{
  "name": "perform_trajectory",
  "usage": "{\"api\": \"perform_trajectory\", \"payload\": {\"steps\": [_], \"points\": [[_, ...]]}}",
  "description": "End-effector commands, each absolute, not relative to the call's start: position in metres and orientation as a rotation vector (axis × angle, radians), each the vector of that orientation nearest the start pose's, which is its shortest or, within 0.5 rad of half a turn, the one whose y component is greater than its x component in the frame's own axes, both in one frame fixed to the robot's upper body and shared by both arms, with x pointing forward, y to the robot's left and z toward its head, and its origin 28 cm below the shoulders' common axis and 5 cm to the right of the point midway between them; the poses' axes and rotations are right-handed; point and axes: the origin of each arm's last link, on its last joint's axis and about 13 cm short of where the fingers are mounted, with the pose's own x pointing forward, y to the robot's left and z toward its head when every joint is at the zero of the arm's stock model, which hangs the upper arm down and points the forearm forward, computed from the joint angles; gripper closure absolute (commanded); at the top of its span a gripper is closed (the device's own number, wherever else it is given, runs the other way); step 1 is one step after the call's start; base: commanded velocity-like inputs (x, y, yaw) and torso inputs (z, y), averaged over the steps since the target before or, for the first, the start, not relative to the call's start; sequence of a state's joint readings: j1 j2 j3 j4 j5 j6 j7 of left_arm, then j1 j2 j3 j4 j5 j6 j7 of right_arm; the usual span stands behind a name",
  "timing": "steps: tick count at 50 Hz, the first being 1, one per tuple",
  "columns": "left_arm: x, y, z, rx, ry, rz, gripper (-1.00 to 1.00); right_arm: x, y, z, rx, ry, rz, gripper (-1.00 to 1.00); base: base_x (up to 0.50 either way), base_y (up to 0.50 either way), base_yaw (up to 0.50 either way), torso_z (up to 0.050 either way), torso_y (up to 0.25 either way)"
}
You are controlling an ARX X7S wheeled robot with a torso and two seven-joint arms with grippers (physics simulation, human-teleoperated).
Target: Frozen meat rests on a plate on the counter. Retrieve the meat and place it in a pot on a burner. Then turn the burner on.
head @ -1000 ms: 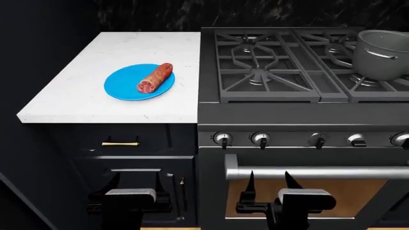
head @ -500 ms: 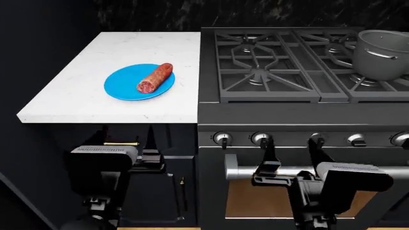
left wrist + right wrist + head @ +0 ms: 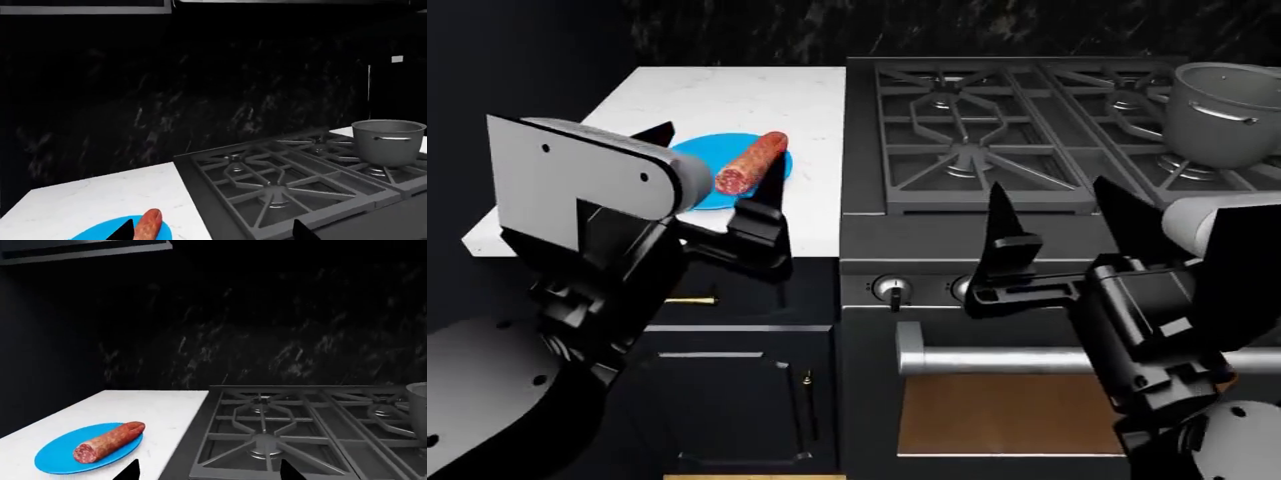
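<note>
The reddish-brown meat (image 3: 751, 163) lies on the blue plate (image 3: 711, 149) on the white counter (image 3: 734, 95). It also shows in the left wrist view (image 3: 148, 225) and in the right wrist view (image 3: 107, 442), where the plate (image 3: 67, 452) shows whole. The dark grey pot (image 3: 1221, 110) stands on the stove's far right burner (image 3: 1190, 166), and shows in the left wrist view (image 3: 388, 142). My left gripper (image 3: 718, 150) is open and empty, in front of the plate. My right gripper (image 3: 1052, 195) is open and empty at the stove's front edge.
The dark stove top has black grates; a front burner (image 3: 968, 160) lies between the plate and the pot. Knobs (image 3: 892, 290) line the stove front, partly hidden by my right arm. A dark backsplash wall stands behind. The counter's edge falls away at left.
Both arms have risen from below the counter's edge to counter height. The left gripper now stands in front of the plate, the right before the stove. Meat, plate and pot have not moved.
</note>
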State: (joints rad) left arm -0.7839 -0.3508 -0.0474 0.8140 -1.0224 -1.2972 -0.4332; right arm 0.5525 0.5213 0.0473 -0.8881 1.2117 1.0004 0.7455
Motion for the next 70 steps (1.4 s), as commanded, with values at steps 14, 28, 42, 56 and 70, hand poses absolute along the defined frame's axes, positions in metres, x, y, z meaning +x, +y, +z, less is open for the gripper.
{"api": "perform_trajectory", "payload": {"steps": [14,28,42,56,70], "points": [[0.212,0.214,0.253,0.075,-0.223,-0.319,-1.00,0.183,-0.115,0.235,-0.015,-0.189,0.157,-1.00,0.03,0.00,0.00,0.000,0.000],[0.211,0.218,0.248,0.044,-0.213,-0.285,-1.00,0.185,-0.116,0.234,-0.019,-0.186,0.152,-1.00,0.25,0.00,0.00,0.000,0.000],[0.210,0.217,0.246,0.057,-0.200,-0.304,-1.00,0.185,-0.116,0.233,-0.025,-0.184,0.155,-1.00,0.30,0.00,0.00,0.000,0.000],[0.206,0.219,0.244,0.051,-0.200,-0.295,-1.00,0.186,-0.115,0.232,-0.028,-0.178,0.158,-1.00,0.28,0.00,0.00,0.000,0.000],[0.205,0.220,0.242,0.051,-0.194,-0.291,-1.00,0.186,-0.115,0.231,-0.027,-0.177,0.155,-1.00,0.27,0.00,0.00,0.000,0.000]]}}
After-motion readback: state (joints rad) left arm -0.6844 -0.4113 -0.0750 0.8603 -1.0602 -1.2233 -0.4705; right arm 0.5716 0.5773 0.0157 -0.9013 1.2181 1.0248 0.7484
